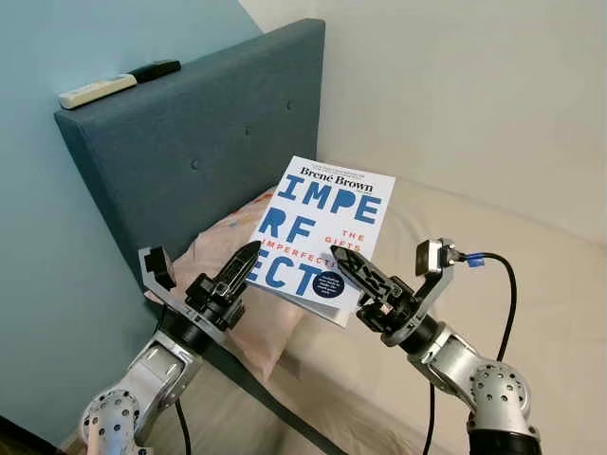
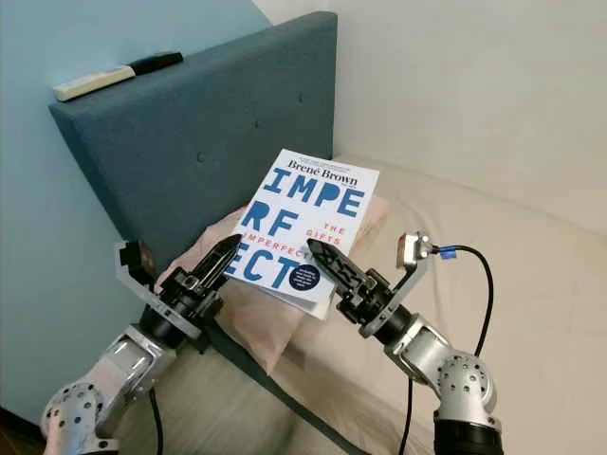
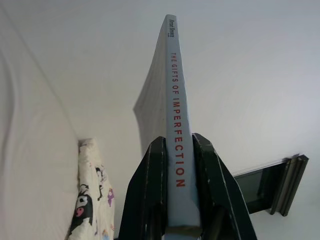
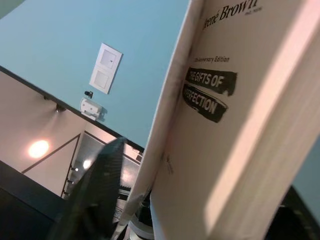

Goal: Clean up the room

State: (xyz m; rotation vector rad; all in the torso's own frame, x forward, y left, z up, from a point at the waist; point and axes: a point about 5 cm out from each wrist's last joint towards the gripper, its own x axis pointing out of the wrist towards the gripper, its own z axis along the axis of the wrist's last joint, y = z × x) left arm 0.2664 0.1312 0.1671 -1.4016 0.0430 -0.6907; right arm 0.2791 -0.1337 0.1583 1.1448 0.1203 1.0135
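A white paperback book (image 1: 327,223) with big blue letters is held up in the air above a pink patterned pillow (image 1: 220,245). My left gripper (image 1: 243,262) is shut on the lower left edge; the left wrist view shows its fingers (image 3: 150,190) clamped on either side of the book's spine (image 3: 175,125). My right gripper (image 1: 353,265) is open around the lower right corner. In the right wrist view the book (image 4: 235,100) sits between its two black fingers (image 4: 95,190), with the cover bowed slightly away from the pages.
A dark blue padded headboard (image 1: 190,142) stands against the teal wall on the left. A white remote (image 1: 97,90) and a black remote (image 1: 155,69) lie on its top. The beige mattress (image 1: 531,284) spreads out to the right.
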